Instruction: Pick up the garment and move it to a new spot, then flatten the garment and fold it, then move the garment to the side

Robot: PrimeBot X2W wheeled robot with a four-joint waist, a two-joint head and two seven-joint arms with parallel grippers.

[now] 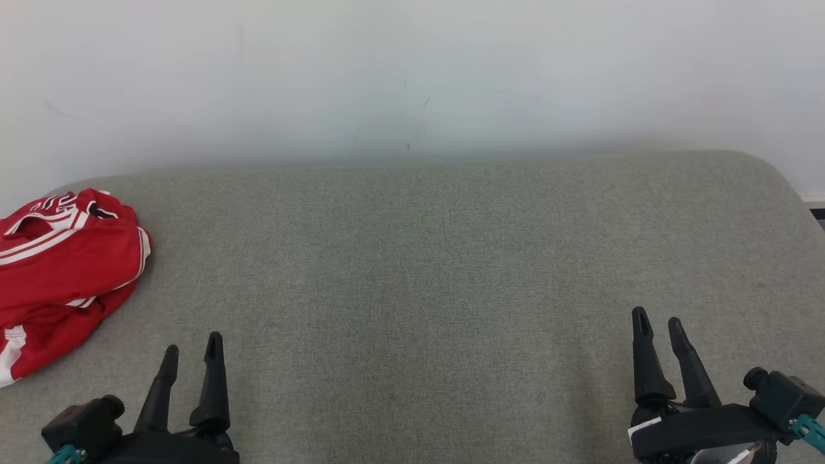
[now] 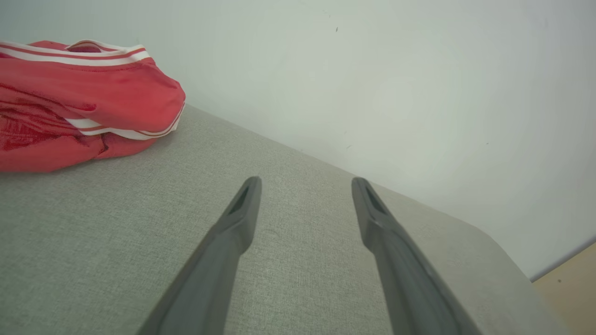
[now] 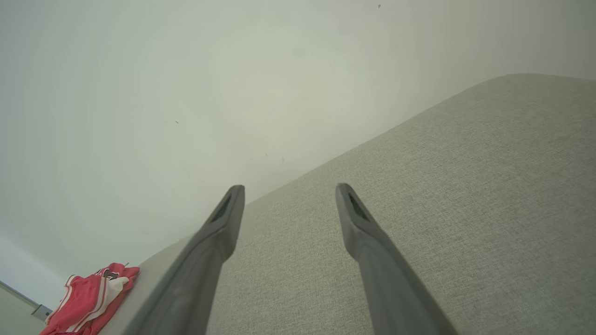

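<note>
- The red garment [image 1: 61, 270], trimmed with white stripes, lies in a crumpled heap at the far left of the grey padded surface [image 1: 412, 258], running off the left edge of the head view.
- The left gripper [image 1: 193, 346] sits at the near left with its two dark fingers spread and nothing between them.
- The garment is to the left of those fingers and a little farther back. It is close by but clear of them, with bare grey fabric in the gap.
- In the left wrist view the heap bulges up at the upper left, beside the fingertips rather than between them.
- The right gripper [image 1: 657, 318] is at the near right, also spread wide and holding nothing.
- It is well apart from the garment, with the whole width of the surface between them.
- In the right wrist view the red bundle is small, down in the lower left corner.
- A pale wall [image 1: 412, 77] stands behind the far edge.
</note>
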